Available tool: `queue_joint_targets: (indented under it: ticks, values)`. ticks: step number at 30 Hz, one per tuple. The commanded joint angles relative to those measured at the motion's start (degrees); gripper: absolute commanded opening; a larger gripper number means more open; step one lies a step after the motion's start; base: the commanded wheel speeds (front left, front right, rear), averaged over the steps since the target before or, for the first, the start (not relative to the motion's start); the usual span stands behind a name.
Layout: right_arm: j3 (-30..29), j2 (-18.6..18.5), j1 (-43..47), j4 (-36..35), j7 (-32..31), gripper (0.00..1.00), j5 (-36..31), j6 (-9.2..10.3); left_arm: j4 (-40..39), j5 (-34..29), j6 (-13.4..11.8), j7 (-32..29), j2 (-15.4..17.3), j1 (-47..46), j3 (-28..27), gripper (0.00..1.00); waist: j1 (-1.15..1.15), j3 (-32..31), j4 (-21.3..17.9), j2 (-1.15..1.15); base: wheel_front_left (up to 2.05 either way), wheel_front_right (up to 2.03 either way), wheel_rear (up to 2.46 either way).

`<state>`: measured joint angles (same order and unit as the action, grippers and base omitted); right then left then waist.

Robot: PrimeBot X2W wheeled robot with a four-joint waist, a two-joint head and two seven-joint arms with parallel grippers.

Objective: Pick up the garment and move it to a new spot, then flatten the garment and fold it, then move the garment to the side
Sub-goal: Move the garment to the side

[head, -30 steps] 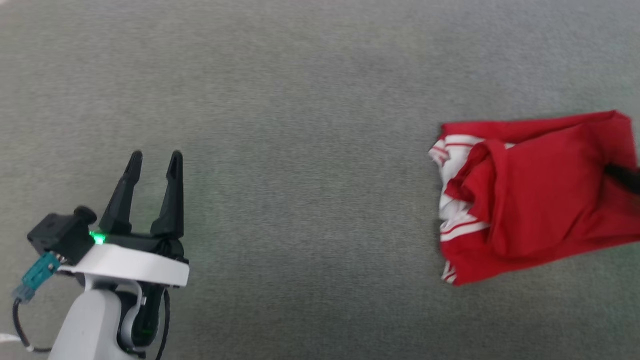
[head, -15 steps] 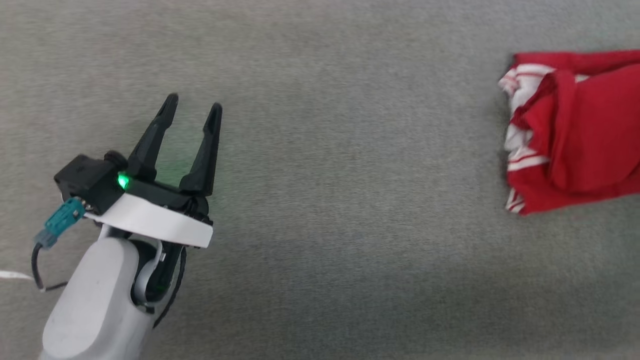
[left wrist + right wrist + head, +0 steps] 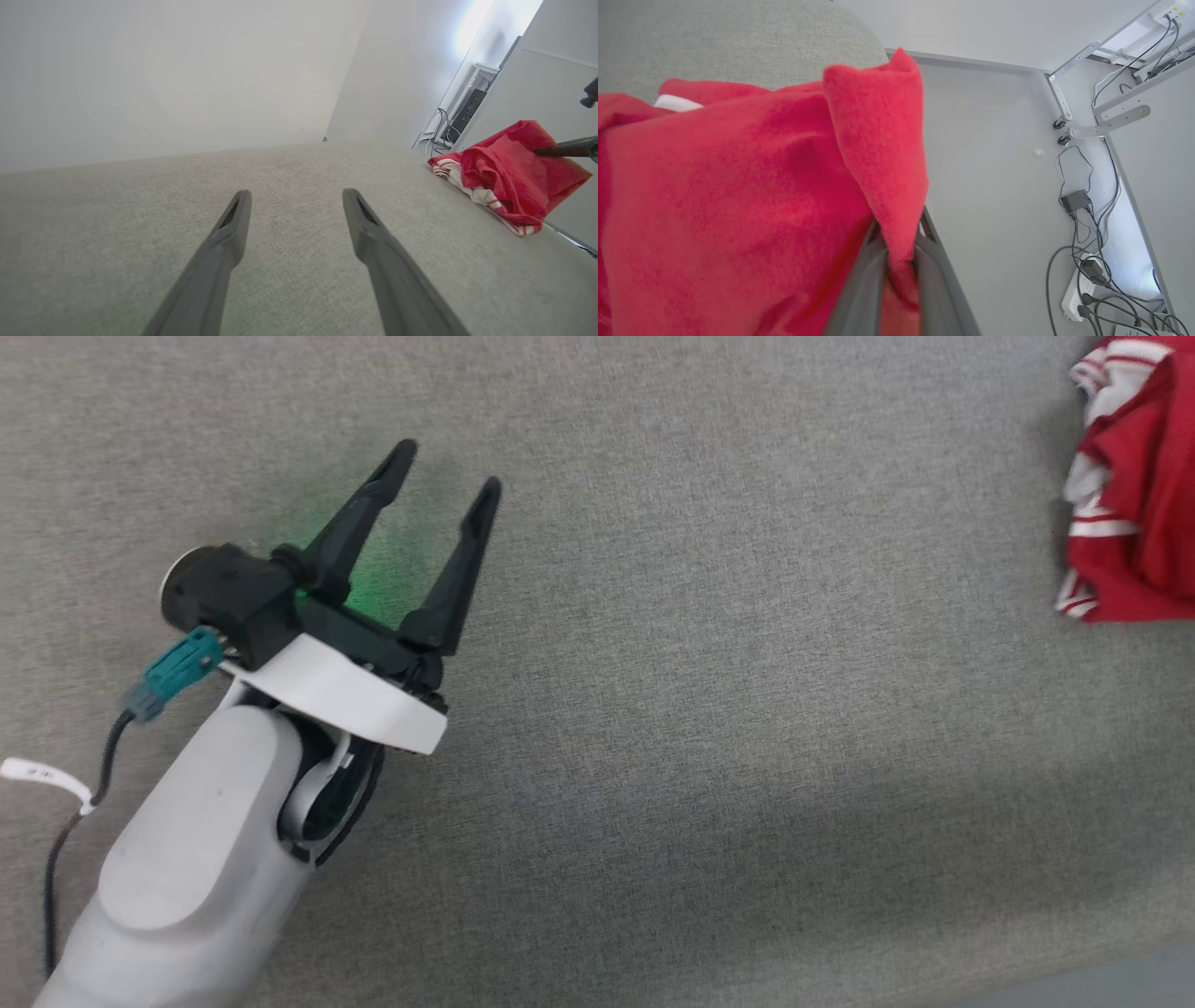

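Bright even light; green glow at left gripper (image 3: 448, 466); soft shadow across head view's bottom.

Head camera looks down on the grey surface (image 3: 709, 709); both wrist cameras skim it, sharing the garment (image 3: 1144, 495).

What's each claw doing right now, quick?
Left gripper: open, holding nothing.
Right gripper: shut on the garment.

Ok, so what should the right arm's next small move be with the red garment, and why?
Probably lower the pinched corner and open the right end effector. It is shut on a fold of the garment, whose bunched bulk lies by the right edge of the table, so carrying it further risks sliding it off. The left end effector hangs open, far from it.
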<state>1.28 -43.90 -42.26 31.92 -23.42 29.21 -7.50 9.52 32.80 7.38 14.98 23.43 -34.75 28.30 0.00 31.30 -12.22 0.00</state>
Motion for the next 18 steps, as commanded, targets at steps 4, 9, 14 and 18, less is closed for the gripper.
queue_joint_targets:
  ticks: [4, 9, 14, 18]
  values:
    - [-0.82, 0.14, -3.51, 4.74, 3.95, 0.00, -4.48, 0.02, 0.46, 1.01, 0.12, 0.26, 0.28, -3.14, 2.61, 1.00, 0.00, 1.94, -0.70, 0.00, 0.00, 0.00, 0.00]
    - [-0.93, 2.60, -6.70, 10.06, 7.26, 0.00, -9.41, 0.02, 0.83, 1.30, 0.12, 0.26, 0.32, -5.64, 4.75, 1.00, 0.00, 3.53, -0.11, 0.00, 0.00, 0.00, 0.00]
    - [-0.55, 5.72, -9.16, 14.68, 8.58, 0.00, -12.40, 0.02, 1.45, 1.70, 0.12, 0.23, 0.27, -6.78, 5.80, 1.00, 0.00, 4.43, 0.89, 0.00, 0.00, 0.00, 0.00]
    - [0.19, 6.11, -10.64, 17.53, 10.11, 0.02, -12.91, 0.02, 1.55, 1.97, 0.03, 0.17, 0.33, -6.73, 5.20, 1.00, 0.00, 4.65, 1.55, 0.00, 0.00, 0.00, 0.00]
